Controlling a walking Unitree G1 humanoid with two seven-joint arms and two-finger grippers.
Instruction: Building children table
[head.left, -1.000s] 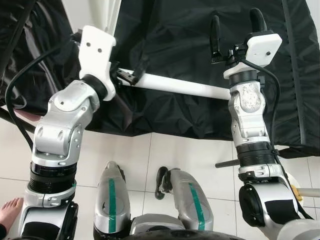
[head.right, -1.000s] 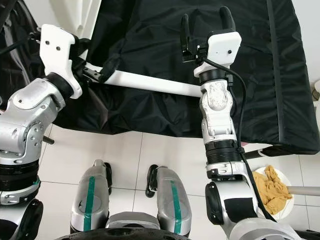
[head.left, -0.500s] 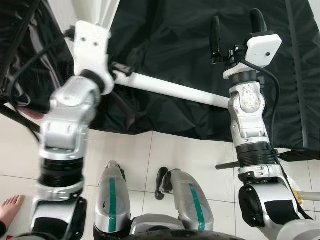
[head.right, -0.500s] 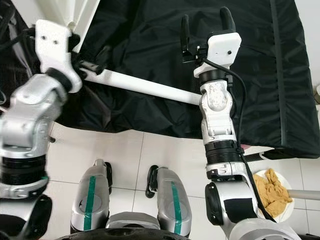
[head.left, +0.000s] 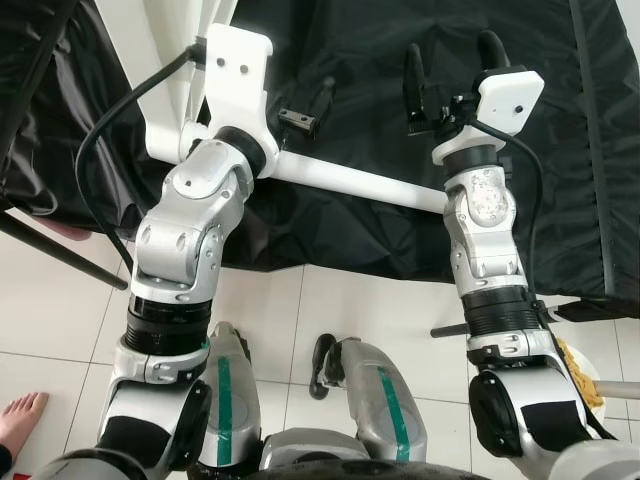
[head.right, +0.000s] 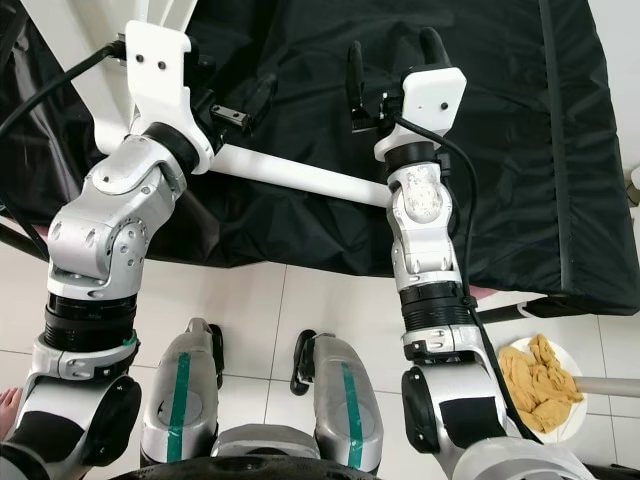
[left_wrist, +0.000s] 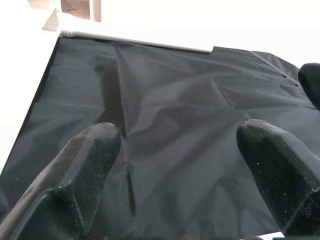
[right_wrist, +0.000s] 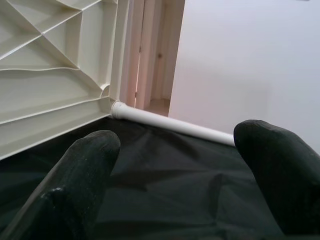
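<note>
- Fingers of the left gripper stand apart over the black cloth, holding nothing; the left wrist view shows cloth alone between the two fingertips.
- Right gripper likewise has its fingers spread and empty, raised above the cloth on the right.
- White table leg, a long tube, lies on the cloth with its long axis running from far left to near right, passing just near of both grippers. Its left end is hidden behind the left wrist; its right end disappears behind the right forearm.
- White ribbed tabletop panel lies at the far left, against the cloth's edge, with another white tube beside it.
- Judgement: the left gripper is the nearer to the tube's left end, which lies just on the near side of its fingers. A short draw-back and descent would bring the tube between them.
- Change from the earlier frames: the left gripper was then at the tube's left end, apparently gripping it. It has since let go and swung right and farther over the cloth. The tube now slants a little more than at first. The right arm has shifted slightly left.
</note>
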